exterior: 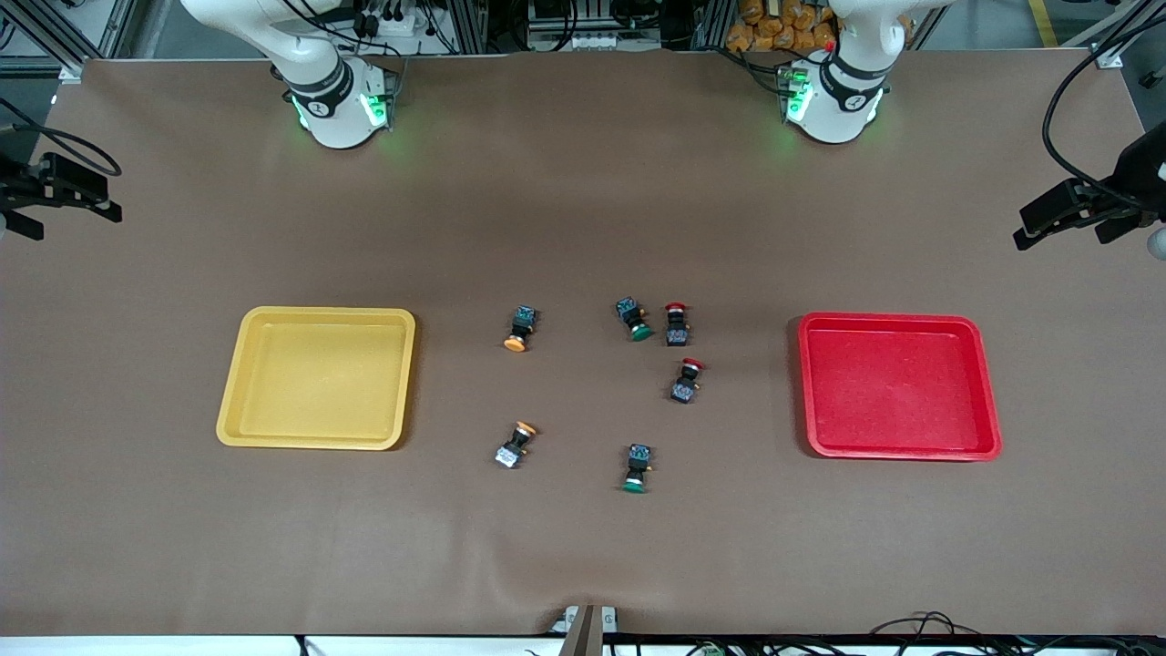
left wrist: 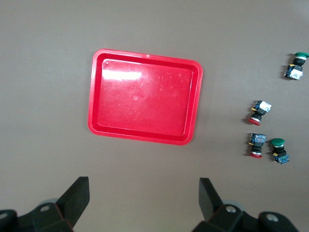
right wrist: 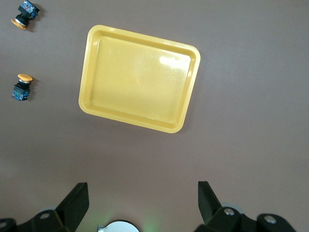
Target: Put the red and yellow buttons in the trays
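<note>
Notably, green-capped switch (exterior: 635,320) just beside red button (exterior: 676,324).

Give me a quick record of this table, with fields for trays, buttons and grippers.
yellow tray: empty, toward the right arm's end
red tray: empty, toward the left arm's end
yellow buttons: on the table between the trays
red buttons: on the table, nearer the red tray
green buttons: on the table
left gripper: open, waiting
right gripper: open, waiting

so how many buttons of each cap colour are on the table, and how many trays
red buttons: 2
yellow buttons: 2
green buttons: 2
trays: 2, yellow tray and red tray, both empty
total: 8
</note>
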Available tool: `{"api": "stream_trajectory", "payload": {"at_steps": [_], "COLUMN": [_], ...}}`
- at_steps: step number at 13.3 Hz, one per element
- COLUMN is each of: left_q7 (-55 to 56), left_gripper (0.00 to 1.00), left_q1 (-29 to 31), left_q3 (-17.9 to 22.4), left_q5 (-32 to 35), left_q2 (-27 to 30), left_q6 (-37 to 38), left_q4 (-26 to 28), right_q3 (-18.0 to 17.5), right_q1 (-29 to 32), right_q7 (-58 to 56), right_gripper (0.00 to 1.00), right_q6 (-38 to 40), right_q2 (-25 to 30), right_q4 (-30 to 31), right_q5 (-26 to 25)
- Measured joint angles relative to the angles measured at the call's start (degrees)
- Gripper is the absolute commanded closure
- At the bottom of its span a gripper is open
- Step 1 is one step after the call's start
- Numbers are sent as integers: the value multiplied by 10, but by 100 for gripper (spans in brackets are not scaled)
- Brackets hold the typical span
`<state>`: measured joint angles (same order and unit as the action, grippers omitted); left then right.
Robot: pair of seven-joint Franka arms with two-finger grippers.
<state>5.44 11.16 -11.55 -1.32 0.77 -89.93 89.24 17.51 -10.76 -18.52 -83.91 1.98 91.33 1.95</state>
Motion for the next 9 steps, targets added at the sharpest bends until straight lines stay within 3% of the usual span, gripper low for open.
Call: {"api": "stream_trajectory", "payload": {"at_steps": [9], "left_q7": [0], "left_gripper": [0], "left_q1": [0], "left_q3": [0], "left_q5": [0], "left_q2": [0], "left_q6": [0], "left_q4": [0], "right_q3": [-6], "right_q1": [-14], "right_q7": [19], "right_gripper": [0], "right_q6": [20], "right_q2": [0], "right_q4": [0], "right_q5": [0]}}
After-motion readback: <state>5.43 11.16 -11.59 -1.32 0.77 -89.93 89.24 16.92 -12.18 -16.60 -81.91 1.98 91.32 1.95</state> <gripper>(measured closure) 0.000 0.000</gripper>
